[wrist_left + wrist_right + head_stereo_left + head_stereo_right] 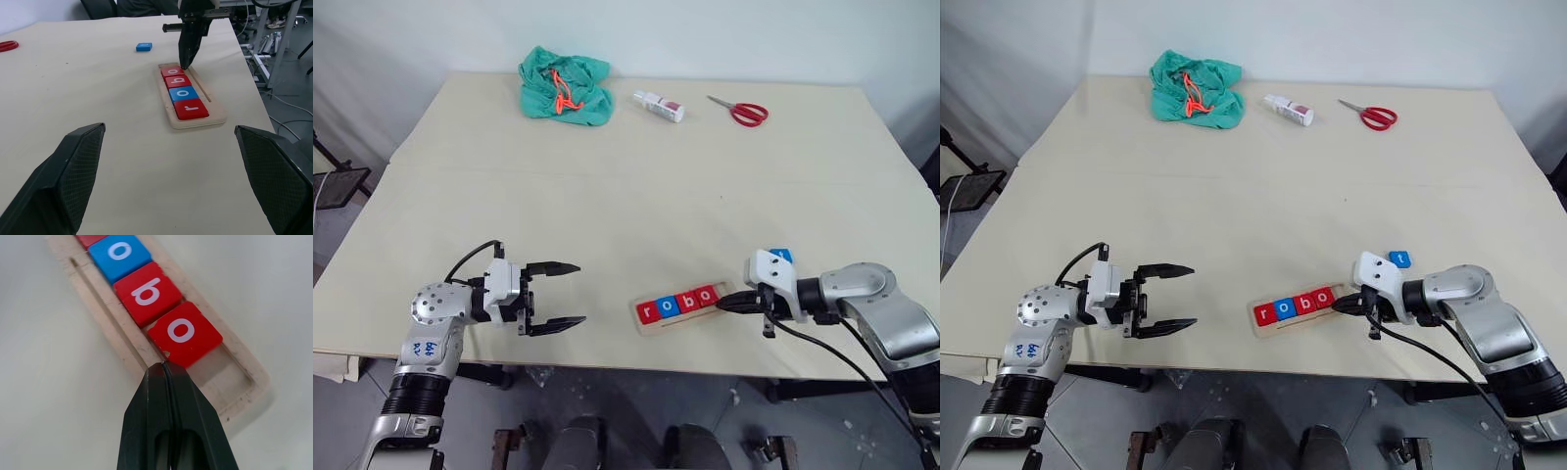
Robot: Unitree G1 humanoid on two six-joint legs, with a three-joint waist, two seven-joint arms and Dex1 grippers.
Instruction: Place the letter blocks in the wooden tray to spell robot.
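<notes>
The wooden tray (655, 325) lies near the table's front edge, right of centre. Four letter blocks sit in it in a row: red r (648, 311), blue o (668, 305), red b (687, 300) and red o (185, 333). The slot's right end (230, 372) is bare. A blue t block (1399, 259) lies on the table just behind my right wrist. My right gripper (164, 364) is shut with nothing in it, its tip at the corner of the last red o. My left gripper (576, 294) hovers open and empty, well to the left of the tray.
Along the far side of the table lie a green cloth bundle (565, 88) with an orange cord, a small white bottle (659, 105) and red scissors (741, 111). The table's front edge (607, 354) runs just below the tray.
</notes>
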